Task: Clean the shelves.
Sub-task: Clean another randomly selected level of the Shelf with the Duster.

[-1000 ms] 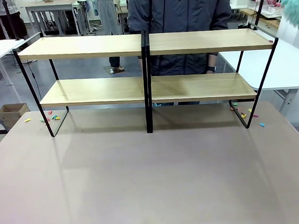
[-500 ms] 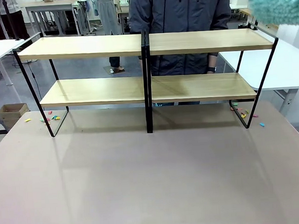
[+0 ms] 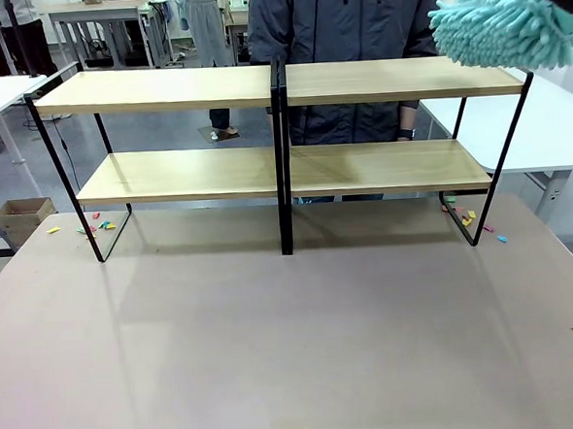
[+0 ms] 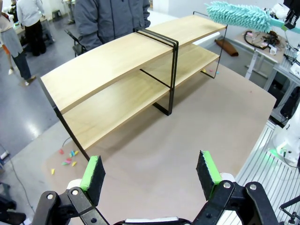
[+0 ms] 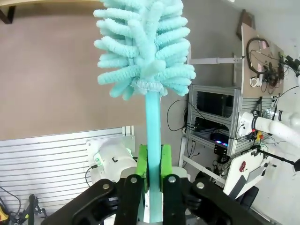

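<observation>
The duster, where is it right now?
The teal duster hangs at the front view's upper right, above the right end of the shelves' top board, its handle clamped in the right gripper.

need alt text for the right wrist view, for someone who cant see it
The right gripper, seen from its own wrist, is shut on the pale turquoise handle of a fluffy turquoise duster that points straight up the picture. Behind the duster lies the brown tabletop, with an edge of the shelves at the top and lab equipment to the right.
</observation>
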{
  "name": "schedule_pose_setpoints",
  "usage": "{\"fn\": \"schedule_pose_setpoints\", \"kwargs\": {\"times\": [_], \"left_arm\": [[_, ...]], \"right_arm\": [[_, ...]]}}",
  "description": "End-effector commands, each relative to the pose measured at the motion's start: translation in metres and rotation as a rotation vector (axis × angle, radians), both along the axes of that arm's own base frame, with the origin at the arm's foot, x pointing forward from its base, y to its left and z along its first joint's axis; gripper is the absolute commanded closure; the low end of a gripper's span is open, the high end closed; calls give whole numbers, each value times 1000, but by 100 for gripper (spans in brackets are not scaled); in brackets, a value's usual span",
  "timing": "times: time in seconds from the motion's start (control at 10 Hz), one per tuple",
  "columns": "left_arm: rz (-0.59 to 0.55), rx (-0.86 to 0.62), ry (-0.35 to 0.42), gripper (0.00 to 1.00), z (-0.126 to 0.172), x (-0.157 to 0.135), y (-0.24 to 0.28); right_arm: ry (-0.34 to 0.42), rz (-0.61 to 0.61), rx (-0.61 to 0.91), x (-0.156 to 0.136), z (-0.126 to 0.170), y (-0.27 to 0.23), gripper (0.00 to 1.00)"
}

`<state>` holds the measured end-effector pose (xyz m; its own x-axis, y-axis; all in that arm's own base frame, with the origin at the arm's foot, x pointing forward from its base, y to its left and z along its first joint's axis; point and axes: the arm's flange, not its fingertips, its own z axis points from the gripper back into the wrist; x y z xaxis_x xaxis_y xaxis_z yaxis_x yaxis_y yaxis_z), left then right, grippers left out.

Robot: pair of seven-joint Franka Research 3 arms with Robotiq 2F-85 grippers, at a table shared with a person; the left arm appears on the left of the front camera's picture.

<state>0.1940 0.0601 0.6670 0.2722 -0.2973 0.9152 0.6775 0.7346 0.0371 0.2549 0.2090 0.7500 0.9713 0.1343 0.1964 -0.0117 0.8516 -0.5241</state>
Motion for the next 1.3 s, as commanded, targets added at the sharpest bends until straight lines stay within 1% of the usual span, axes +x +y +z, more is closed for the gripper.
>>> {"fn": "schedule_pose_setpoints", "kwargs": {"times": [0.0, 0.2, 0.4, 0.5, 0.6, 0.7, 0.8, 1.0, 1.1, 1.2], "left_arm": [[12, 2, -1, 0, 1, -2, 1], [12, 2, -1, 0, 1, -2, 1], [12, 2, -1, 0, 1, -2, 1], [12, 2, -1, 0, 1, -2, 1], [12, 2, -1, 0, 1, -2, 1], [12, 2, -1, 0, 1, -2, 1], [12, 2, -1, 0, 1, -2, 1], [12, 2, -1, 0, 1, -2, 1], [12, 2, -1, 0, 1, -2, 1], [12, 2, -1, 0, 1, -2, 1]], "right_arm": [[-25, -13, 29, -7, 0, -3, 88], [-20, -9, 36, -6, 0, -3, 88], [-23, 23, 104, -14, 9, -16, 88], [-36, 46, 172, -29, 25, -36, 88], [-24, 85, 242, -45, 39, -56, 88], [-1, 115, 272, -62, 52, -75, 88], [-6, 144, 306, -77, 61, -91, 88], [7, 202, 413, -101, 68, -128, 88], [28, 238, 472, -114, 68, -146, 88], [46, 249, 513, -125, 67, -159, 88]]}}
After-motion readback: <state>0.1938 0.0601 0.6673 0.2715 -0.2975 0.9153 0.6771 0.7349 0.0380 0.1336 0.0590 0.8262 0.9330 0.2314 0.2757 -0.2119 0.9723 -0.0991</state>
